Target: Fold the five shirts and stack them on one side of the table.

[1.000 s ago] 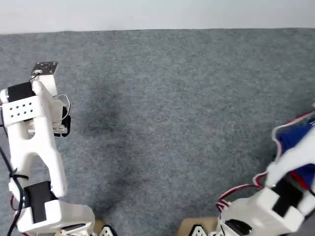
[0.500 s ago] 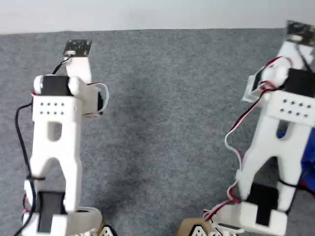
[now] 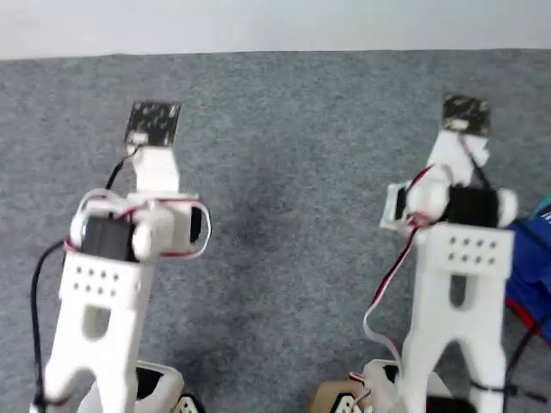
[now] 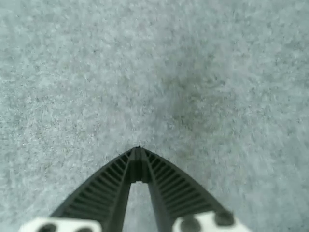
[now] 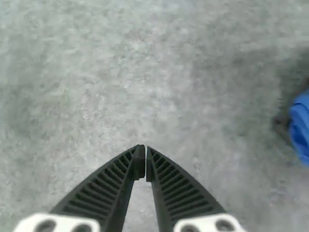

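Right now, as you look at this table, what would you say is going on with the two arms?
Nothing is being handled. Both arms hang over the grey table. The left gripper and the right gripper are each shut on nothing, with their tips above bare surface. A blue cloth, probably one of the shirts, lies at the table's right edge. Whether it is folded cannot be told.

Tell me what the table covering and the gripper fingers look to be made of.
The table covering looks like grey felt or short-pile carpet. It is matte, with fuzzy, mottled fibres. On the left gripper and right gripper, the fingers appear to be rigid black plastic, matte, with ribbed faces, possibly printed or moulded.
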